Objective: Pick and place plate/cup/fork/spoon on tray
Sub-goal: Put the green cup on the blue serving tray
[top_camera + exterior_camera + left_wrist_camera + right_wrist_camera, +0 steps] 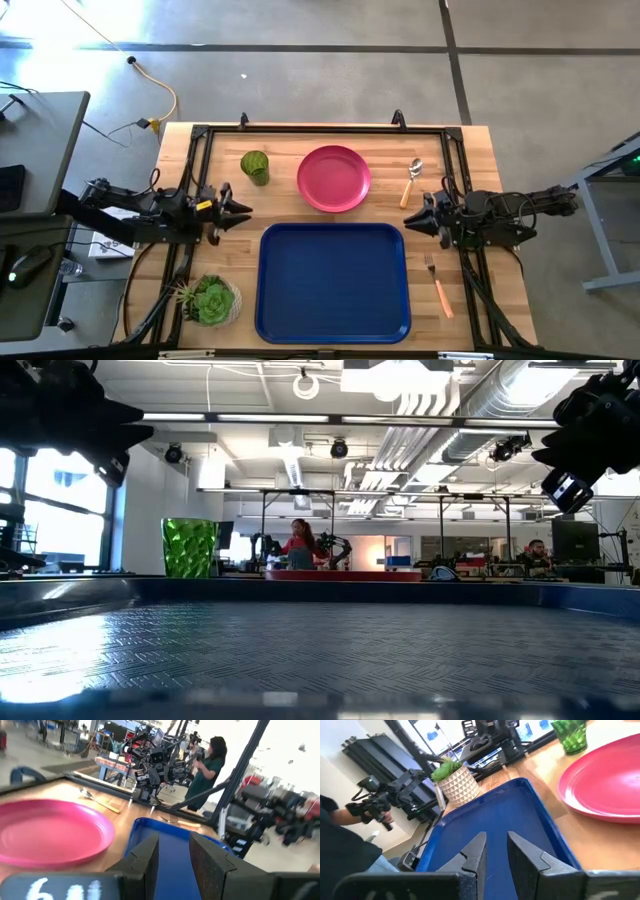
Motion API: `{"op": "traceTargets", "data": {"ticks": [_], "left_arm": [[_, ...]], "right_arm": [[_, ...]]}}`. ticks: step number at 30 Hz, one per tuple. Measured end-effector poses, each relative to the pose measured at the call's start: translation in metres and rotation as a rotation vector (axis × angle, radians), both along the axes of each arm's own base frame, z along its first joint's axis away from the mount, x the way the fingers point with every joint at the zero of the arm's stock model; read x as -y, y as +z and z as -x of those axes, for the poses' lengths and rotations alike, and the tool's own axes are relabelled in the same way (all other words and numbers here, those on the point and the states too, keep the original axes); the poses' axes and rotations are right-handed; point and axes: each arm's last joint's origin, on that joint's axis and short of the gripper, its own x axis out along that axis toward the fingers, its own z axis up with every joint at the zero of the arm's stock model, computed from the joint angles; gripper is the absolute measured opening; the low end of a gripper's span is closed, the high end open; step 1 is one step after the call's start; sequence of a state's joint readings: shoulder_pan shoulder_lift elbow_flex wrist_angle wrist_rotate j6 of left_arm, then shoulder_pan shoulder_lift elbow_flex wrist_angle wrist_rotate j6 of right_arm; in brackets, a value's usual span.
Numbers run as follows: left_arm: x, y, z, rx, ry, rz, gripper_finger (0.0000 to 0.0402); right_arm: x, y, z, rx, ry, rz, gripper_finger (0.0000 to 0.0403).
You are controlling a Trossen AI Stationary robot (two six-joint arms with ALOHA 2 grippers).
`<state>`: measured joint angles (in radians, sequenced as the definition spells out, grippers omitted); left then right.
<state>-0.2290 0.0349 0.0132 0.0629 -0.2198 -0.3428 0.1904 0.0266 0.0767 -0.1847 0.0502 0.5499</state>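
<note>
The dark-blue tray (pixel 333 285) lies empty at the table's near middle. The pink plate (pixel 334 178) rests flat beyond it. The green cup (pixel 255 166) stands upright to the plate's left. The spoon (pixel 411 181) lies to the plate's right. The fork (pixel 438 285) lies right of the tray. My left gripper (pixel 245 210) hovers open and empty off the tray's far left corner, pointing right; its fingers (pixel 145 857) show over the tray. My right gripper (pixel 408 222) hovers open and empty off the tray's far right corner, pointing left.
A potted succulent (pixel 210 300) stands at the near left, beside the tray. A black frame (pixel 320 130) runs along the table's far and side edges. Bare wood lies between tray and plate. People stand in the room beyond the table.
</note>
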Motion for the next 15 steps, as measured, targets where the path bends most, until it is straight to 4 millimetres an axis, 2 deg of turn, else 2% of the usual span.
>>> {"op": "traceTargets", "data": {"ticks": [7,15], "left_arm": [[-0.0004,0.0019,0.0001,0.018,0.005,0.151,0.0097],[-0.0004,0.0018,0.0001,0.017,0.006,0.157,0.0097]], "right_arm": [[0.0018,0.0005,-0.0002,0.006,-0.062,0.007,0.0066],[0.0018,0.0006,-0.0002,0.007,-0.063,0.007,0.0066]]}}
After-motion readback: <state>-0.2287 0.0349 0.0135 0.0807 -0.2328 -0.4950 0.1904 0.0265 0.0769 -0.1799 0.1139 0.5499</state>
